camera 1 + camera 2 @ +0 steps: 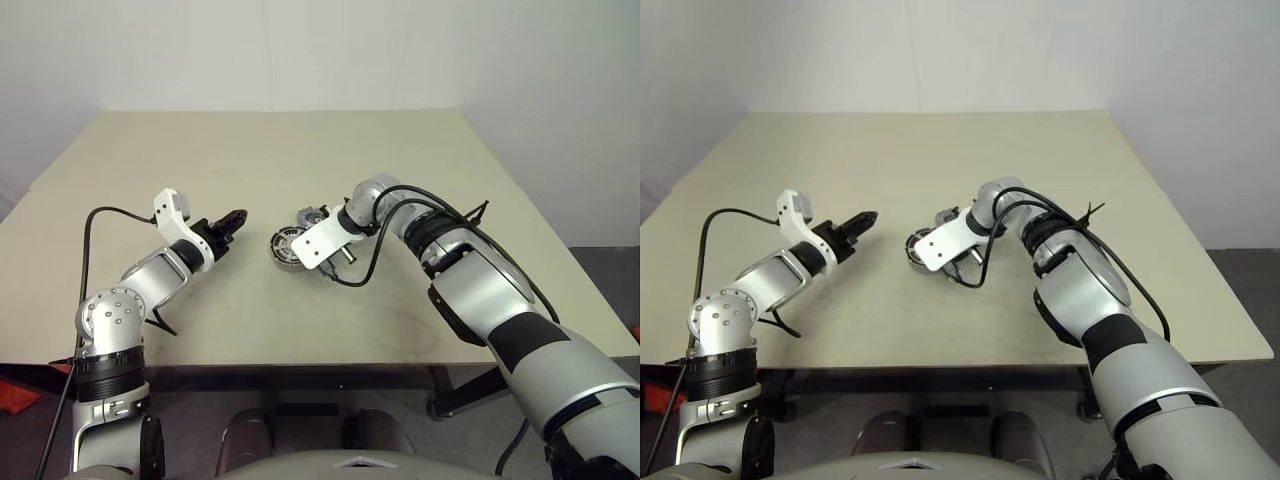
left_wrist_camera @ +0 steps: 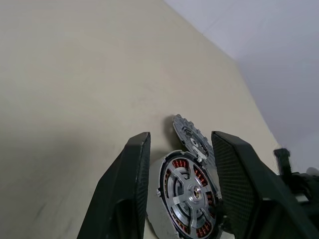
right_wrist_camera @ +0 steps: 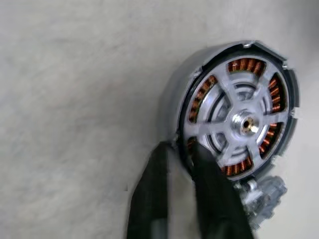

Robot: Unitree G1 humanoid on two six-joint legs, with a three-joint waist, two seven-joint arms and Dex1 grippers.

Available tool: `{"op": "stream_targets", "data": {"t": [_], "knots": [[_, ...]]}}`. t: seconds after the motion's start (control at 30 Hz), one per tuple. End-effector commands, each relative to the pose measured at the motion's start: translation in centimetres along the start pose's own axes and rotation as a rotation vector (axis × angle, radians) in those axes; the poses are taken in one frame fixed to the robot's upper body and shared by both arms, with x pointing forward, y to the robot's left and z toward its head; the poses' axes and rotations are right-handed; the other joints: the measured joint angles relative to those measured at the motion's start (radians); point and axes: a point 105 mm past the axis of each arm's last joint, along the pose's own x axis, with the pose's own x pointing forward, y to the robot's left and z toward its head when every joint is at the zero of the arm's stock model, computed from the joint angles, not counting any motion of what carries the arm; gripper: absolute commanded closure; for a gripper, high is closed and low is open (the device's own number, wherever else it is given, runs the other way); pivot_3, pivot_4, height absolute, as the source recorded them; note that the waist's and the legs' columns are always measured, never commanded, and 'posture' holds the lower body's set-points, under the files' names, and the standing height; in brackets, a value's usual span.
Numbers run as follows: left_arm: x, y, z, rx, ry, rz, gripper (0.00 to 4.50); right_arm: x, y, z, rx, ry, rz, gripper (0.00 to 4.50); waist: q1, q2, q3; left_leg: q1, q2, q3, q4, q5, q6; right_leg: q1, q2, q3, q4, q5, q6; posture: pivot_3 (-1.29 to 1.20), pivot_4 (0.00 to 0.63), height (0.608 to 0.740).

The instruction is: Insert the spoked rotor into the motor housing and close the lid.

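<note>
- Head view: the motor housing (image 1: 287, 247) lies mid-counter (image 1: 260, 150). The right end effector (image 1: 312, 262) reaches down onto it.
- Left wrist view: the left end effector (image 2: 182, 186) hovers spread, framing the housing; the lid (image 2: 192, 140) lies just behind.
- Right wrist view: fingers (image 3: 212, 191) pinch the housing's rim, likely steadying it; the spoked rotor (image 3: 245, 123) looks seated.

A plain beige table (image 1: 300, 170) carries the parts. The motor housing (image 3: 239, 112) rests on it with the spoked rotor (image 3: 246, 124) seated inside, its rim pinched between the right gripper's fingers (image 3: 209, 199). The lid (image 2: 192, 139) sits just beyond the housing.
</note>
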Motion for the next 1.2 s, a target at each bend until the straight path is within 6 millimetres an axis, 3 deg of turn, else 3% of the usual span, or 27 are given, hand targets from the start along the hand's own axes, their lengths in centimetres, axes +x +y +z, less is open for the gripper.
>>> {"op": "stream_targets", "data": {"t": [0.03,0.43,0.63,0.97,1.2], "knots": [[-0.2,-0.7,1.2,0.020,-0.047,-0.028,2.45,-0.3,-1.3,0.9,-0.031,-0.020,-0.045,4.49,0.000,0.000,0.000,0.000,0.000,0.000,0.000,0.000,0.000,0.000,0.000,0.000,0.000,0.000,0.000,0.00,0.000,0.740],[0.0,-0.6,1.1,0.020,-0.046,-0.027,2.45,-1.0,-1.5,0.8,-0.012,-0.038,-0.064,4.49,0.000,0.000,0.000,-0.001,0.000,0.000,0.000,0.000,0.000,0.000,0.000,0.000,0.000,0.000,0.000,0.00,0.000,0.740],[-0.2,-0.4,0.7,0.010,-0.050,-0.019,2.45,-1.7,2.4,-0.2,0.135,-0.130,0.120,4.49,0.015,0.000,0.001,-0.003,0.000,0.000,0.000,0.000,0.001,-0.001,0.000,-0.001,-0.001,0.000,0.000,0.00,0.000,0.740],[-0.1,-0.4,0.0,-0.014,-0.057,-0.012,2.45,-3.7,8.5,-2.5,0.244,-0.025,0.278,4.49,0.080,0.000,0.001,-0.002,-0.002,0.000,0.002,-0.002,0.003,0.003,-0.002,-0.001,-0.003,0.000,0.000,0.00,0.000,0.740],[-0.3,-0.2,-0.1,-0.020,-0.066,-0.004,2.45,-3.6,9.5,-0.5,0.437,-0.056,0.312,4.49,0.085,0.000,0.001,0.008,-0.005,-0.002,0.002,-0.002,0.003,0.015,-0.003,-0.001,-0.004,-0.001,0.002,0.00,0.000,0.740]]}}
